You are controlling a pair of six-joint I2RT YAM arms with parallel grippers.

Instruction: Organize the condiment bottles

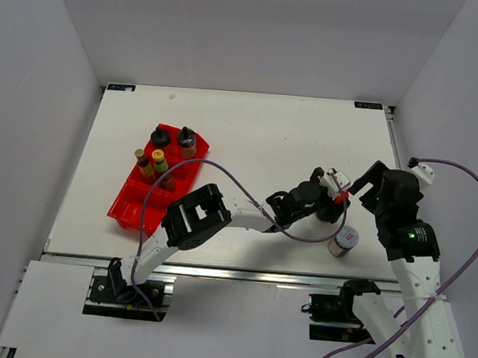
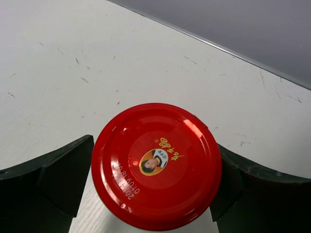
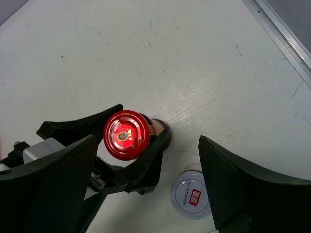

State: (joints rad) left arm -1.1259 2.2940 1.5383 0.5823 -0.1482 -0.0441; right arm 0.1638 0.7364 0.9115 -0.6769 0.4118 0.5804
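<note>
Top view overhead, far — both wrist views share red-capped jar (image 2: 156, 165).

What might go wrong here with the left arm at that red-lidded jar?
The wide lid hides how the left gripper sits around the red-capped jar, so a shallow hold could let it slip. The white-capped jar stands close by and could get knocked. The open right gripper hovers near, risking a clash.
</note>
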